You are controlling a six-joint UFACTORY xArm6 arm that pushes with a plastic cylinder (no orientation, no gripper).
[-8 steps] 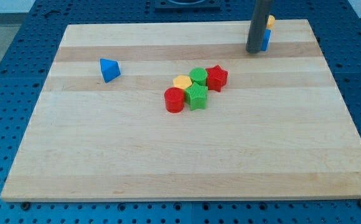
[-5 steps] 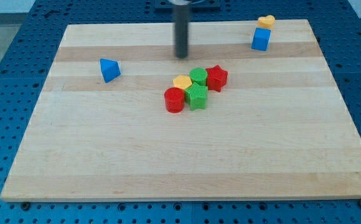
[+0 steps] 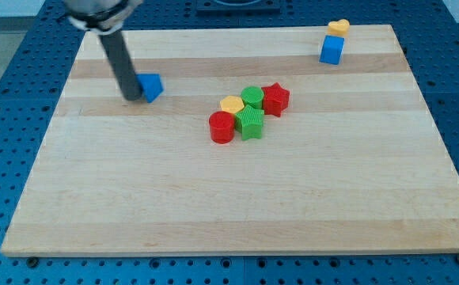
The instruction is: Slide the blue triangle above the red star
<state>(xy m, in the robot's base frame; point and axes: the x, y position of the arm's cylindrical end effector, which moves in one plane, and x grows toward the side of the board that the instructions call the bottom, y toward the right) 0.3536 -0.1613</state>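
The blue triangle lies on the wooden board at the upper left. My tip stands right against its left side, touching it and hiding its left part. The red star sits at the right end of a cluster near the board's middle, well to the right of the triangle. The rod rises from the tip toward the view's top left.
The cluster holds a green cylinder, a yellow block, a green star and a red cylinder. A blue cube and a yellow block sit at the upper right.
My rod has swept from the board's upper right across to the left and now touches the blue triangle, which has shifted a little to the right.
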